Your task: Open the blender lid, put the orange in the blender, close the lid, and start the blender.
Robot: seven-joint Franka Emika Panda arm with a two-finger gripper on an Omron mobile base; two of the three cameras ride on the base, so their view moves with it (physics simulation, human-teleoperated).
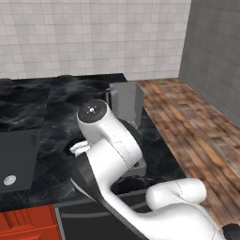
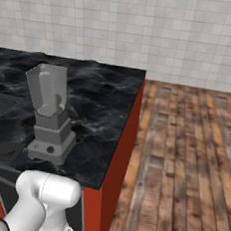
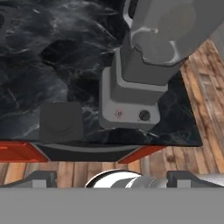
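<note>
The blender (image 3: 144,83) stands near the front right corner of the black marbled worktop (image 3: 52,52), its jar open at the top, its stepped base showing the red button (image 3: 118,113) and the black knob (image 3: 144,116) toward the hand. The blender lid (image 3: 61,121) lies flat on the worktop just beside the base, at the front edge and apart from the jar, so the opening step looks done. The orange cannot be made out in these pictures, and whether it already lies inside the jar cannot be told from here. The hand (image 3: 109,177) hangs off the worktop's front edge with its fingers spread as wide as they go and nothing between them. If the fruit is in, the next move would be to come down over the lid, close on it and carry it up onto the jar's rim. A dark sink (image 1: 16,159) lies to the left; red cabinet fronts (image 2: 108,187) sit below, with a wooden plank floor (image 2: 183,159) and pale tiled walls (image 2: 121,23) around.
</note>
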